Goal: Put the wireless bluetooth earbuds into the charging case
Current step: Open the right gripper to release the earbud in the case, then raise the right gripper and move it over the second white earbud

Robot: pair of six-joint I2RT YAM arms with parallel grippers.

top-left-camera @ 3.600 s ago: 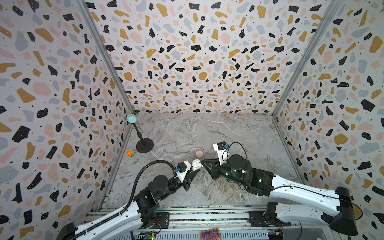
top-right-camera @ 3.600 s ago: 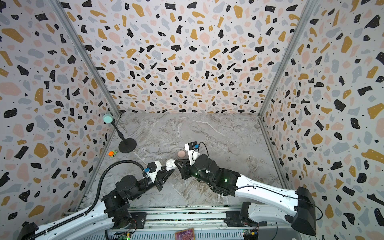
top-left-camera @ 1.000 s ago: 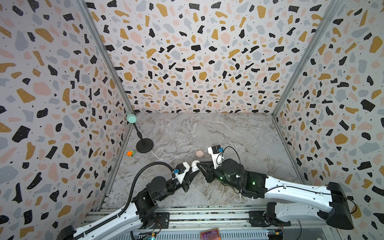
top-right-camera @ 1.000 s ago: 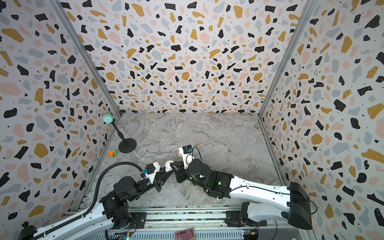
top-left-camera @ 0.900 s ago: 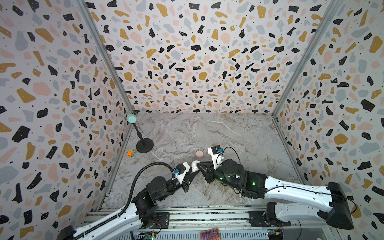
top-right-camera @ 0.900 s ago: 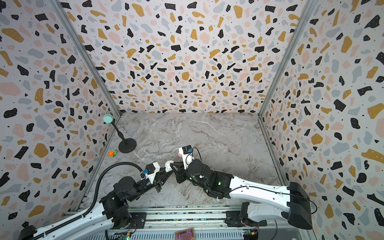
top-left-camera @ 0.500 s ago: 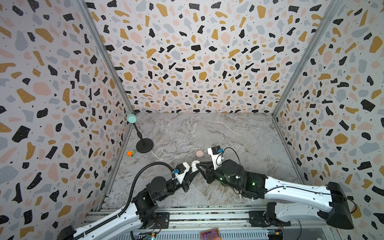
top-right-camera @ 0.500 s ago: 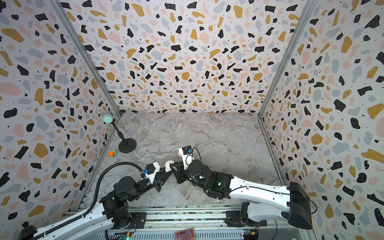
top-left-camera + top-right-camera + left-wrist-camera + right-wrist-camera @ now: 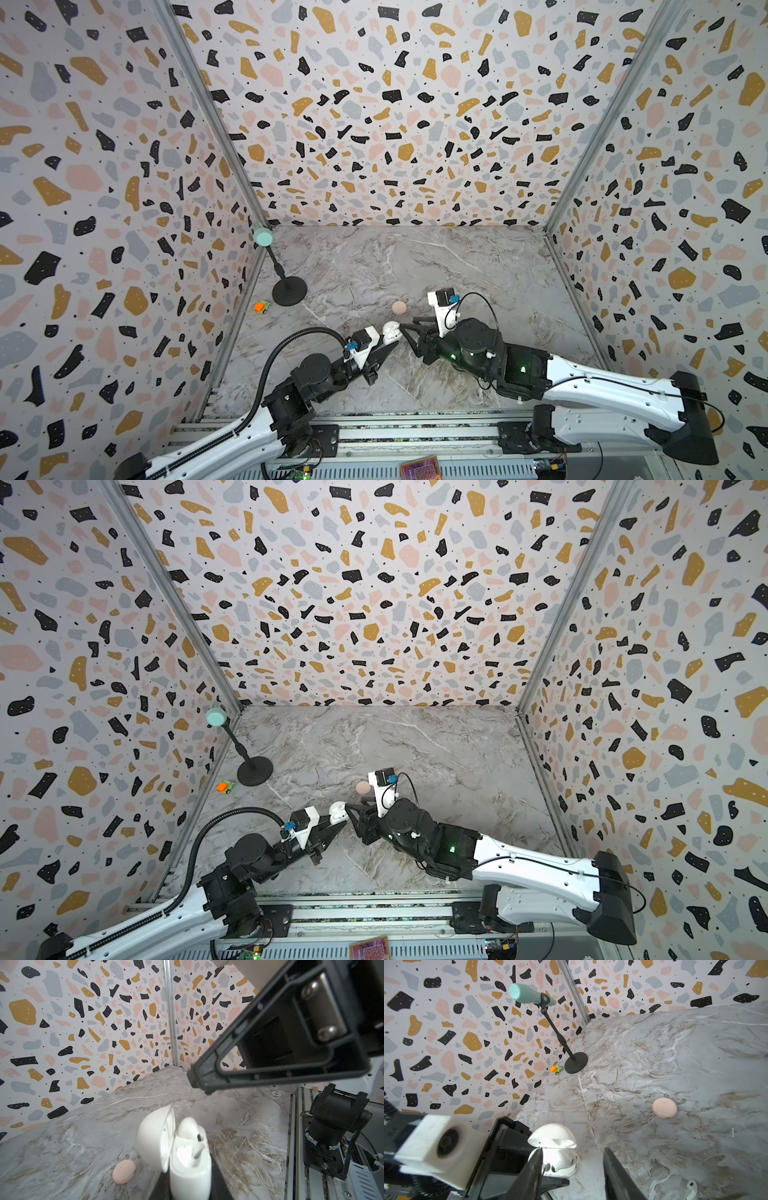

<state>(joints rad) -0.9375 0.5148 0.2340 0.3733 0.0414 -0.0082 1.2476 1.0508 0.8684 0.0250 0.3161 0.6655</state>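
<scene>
The left gripper is clamped on the white charging case, whose lid stands open; one earbud sits inside. The right gripper is just beside it, jaws apart and holding nothing (one finger hides part of the case). A second earbud lies loose on the table. Farther away lie a closed pink case, then a microphone stand and a toy truck.
</scene>
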